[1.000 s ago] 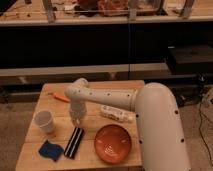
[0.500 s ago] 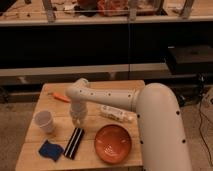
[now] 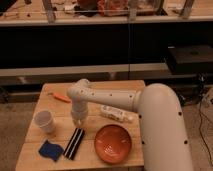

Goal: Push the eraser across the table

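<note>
1. Nearest you on the wooden worktop (image 3: 107,160) lies a blue cloth-like item (image 3: 51,150), close to the front left corner.
2. Just right of it you have the eraser (image 3: 74,143), a dark bar with a pale stripe along its length, lying at a slant with its far end tipped to the right. It is near the blue item; you cannot tell whether they touch.
3. To the right of the eraser sits an orange bowl (image 3: 113,143), upright, near the front edge.
4. Your gripper (image 3: 78,122) hangs just past the far end of the eraser, pointing down at the worktop. You cannot tell how it stands, nor whether it touches the eraser.
5. Left of the gripper you see a white cup (image 3: 44,121), upright and apart from the eraser.
6. The white arm (image 3: 150,117) runs from the gripper's wrist to the right across the middle of the worktop and widens into a large rounded shell at the right edge.
7. In front of the arm, a white bottle-like object (image 3: 116,113) lies flat, partly hidden.
8. Towards the far left edge lies a small orange object (image 3: 62,97).
9. Beyond the worktop you have dark shelving (image 3: 100,45) with cluttered items on top.
</note>
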